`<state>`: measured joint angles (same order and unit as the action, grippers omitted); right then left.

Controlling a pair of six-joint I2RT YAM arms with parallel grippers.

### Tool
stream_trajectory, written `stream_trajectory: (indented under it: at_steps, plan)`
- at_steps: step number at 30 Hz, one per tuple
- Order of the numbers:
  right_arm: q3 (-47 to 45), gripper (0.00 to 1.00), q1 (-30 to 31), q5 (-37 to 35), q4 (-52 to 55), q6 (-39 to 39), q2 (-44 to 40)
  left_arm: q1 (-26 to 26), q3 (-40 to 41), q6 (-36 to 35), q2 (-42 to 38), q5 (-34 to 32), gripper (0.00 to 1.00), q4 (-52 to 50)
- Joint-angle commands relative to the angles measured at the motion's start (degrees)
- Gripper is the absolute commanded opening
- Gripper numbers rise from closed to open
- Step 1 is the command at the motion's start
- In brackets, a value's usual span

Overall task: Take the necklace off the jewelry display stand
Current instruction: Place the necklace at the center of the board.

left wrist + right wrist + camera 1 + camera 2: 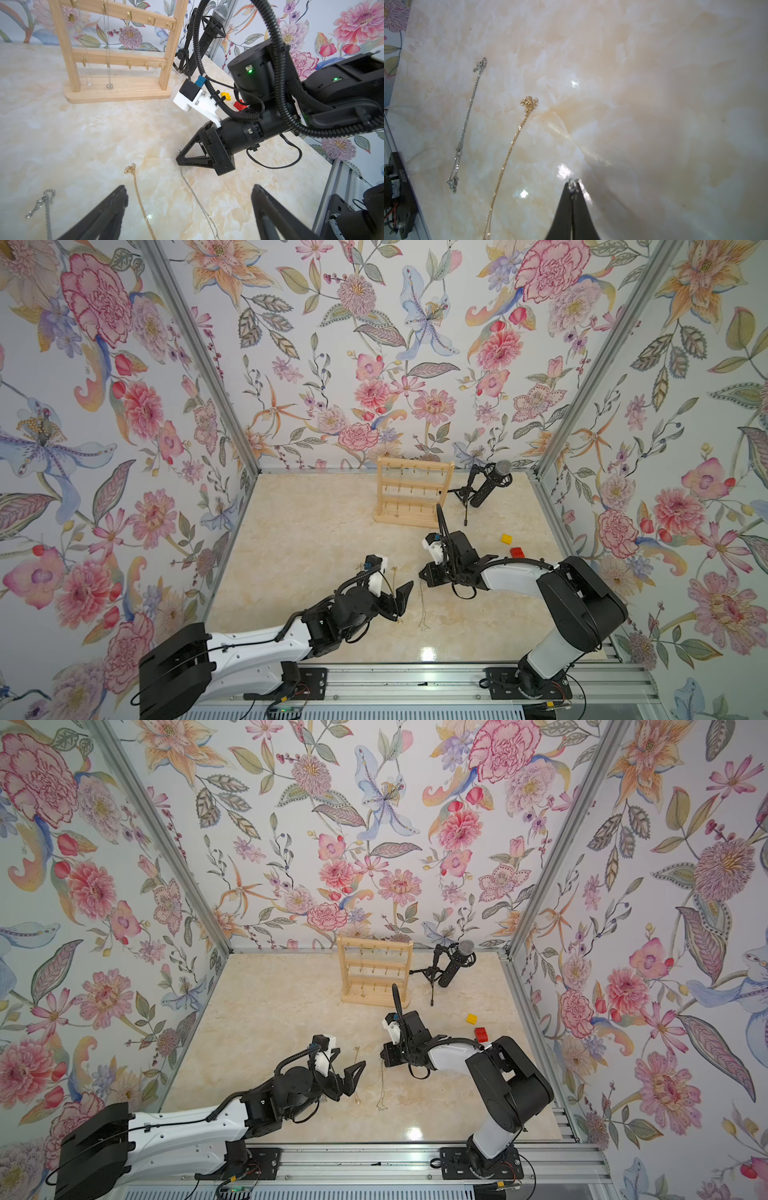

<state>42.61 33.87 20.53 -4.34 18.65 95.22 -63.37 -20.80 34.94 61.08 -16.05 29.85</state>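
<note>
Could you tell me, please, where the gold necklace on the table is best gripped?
Pinch the gold necklace at its bunched end, coming straight down: the chain lies flat and thin on the table, and only that clump gives the left pincer bulk.

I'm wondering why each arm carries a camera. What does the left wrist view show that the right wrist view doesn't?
Only the left wrist view: the jewelry display stand with two chains hanging on it, the microphone, a yellow brick, a red brick, and the right tool, a thin chain trailing from its shut tip. Only the right wrist view: the silver necklace at full length and a black plate at the table edge. Both: the gold necklace, that silver necklace, the pinched clasp, the marble table.
</note>
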Motion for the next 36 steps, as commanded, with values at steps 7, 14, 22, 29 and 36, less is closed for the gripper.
stream_trajectory:
  at_steps: [7, 14, 22, 29, 36]
  plan:
    - [2.8, 0.00, -0.5, 0.0, -1.1, -1.1, 3.8, 1.3, 10.6, -4.9, -6.2, -3.5, 0.99, 13.6]
    - [3.0, 0.00, -0.5, -0.2, -1.7, -1.0, 5.4, 1.4, 13.1, -4.5, -7.2, -4.1, 0.99, 15.5]
    - [3.2, 0.01, -0.6, -0.6, -2.4, -1.0, 6.9, 1.3, 12.3, -4.7, -5.2, -3.7, 0.99, 15.9]
    - [3.2, 0.03, -0.9, -1.0, -2.7, -1.0, 7.5, 1.3, 12.2, -4.6, -5.0, -3.6, 0.99, 16.0]
    - [2.7, 0.10, -1.1, -1.4, -3.3, -0.8, 7.4, 1.4, 12.2, -4.6, -4.7, -3.6, 0.99, 16.1]
